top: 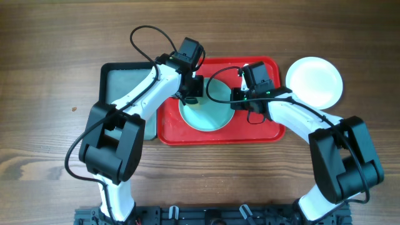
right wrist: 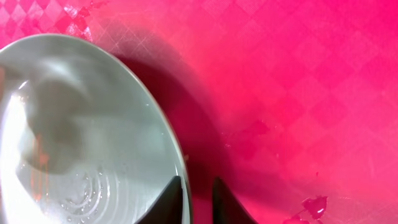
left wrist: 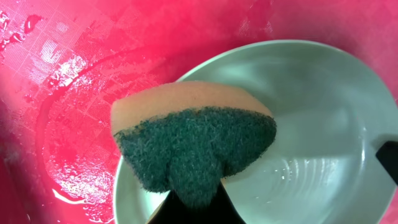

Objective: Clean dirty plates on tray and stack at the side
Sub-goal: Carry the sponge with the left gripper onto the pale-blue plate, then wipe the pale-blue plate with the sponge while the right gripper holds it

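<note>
The left wrist view shows the left fingers (left wrist: 193, 214) clamping a green-faced sponge (left wrist: 196, 146) over the aqua plate (left wrist: 311, 124); the right fingers (right wrist: 230, 202), narrowly parted, straddle its rim.

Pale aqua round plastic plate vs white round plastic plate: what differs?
Place: the aqua plate lies on the red rectangular plastic tray; the white plate on the wooden table beside it. State: the aqua plate holds water; none shows on the white plate. Colour: aqua plate blue-green, white plate white. Both are round, shallow, alike in size.
</note>
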